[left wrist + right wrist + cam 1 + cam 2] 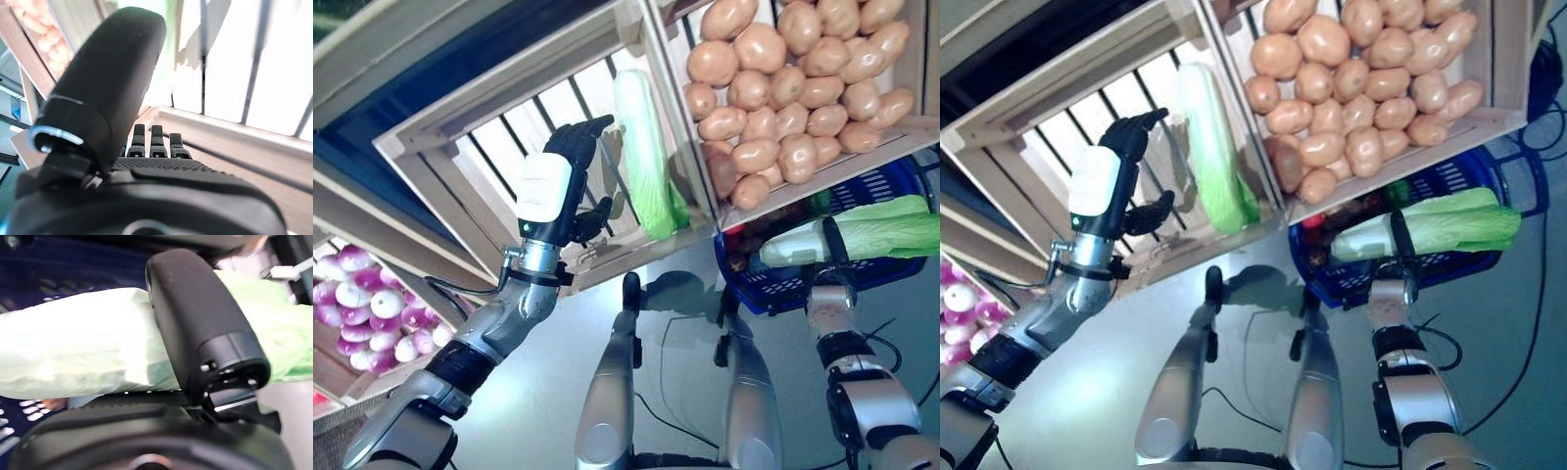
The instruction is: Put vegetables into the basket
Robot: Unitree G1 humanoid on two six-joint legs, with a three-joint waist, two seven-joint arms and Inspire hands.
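My right hand [835, 257] is shut on a long pale-green napa cabbage [862, 235] and holds it level over the near rim of the blue plastic basket [773, 289] on the floor. The right wrist view shows my thumb [195, 318] curled over the cabbage [73, 362]. Small dark and red vegetables [1332, 230] lie in the basket. My left hand [570, 176] is open and empty inside a slatted wooden crate [499, 147], next to another napa cabbage [646, 157] that lies there. It does not touch that cabbage.
A wooden crate of potatoes [793, 88] sits right above the basket and overhangs its far side. A lower crate of purple-and-white round vegetables [362, 313] is at the left. The grey floor [548, 382] lies below the stand.
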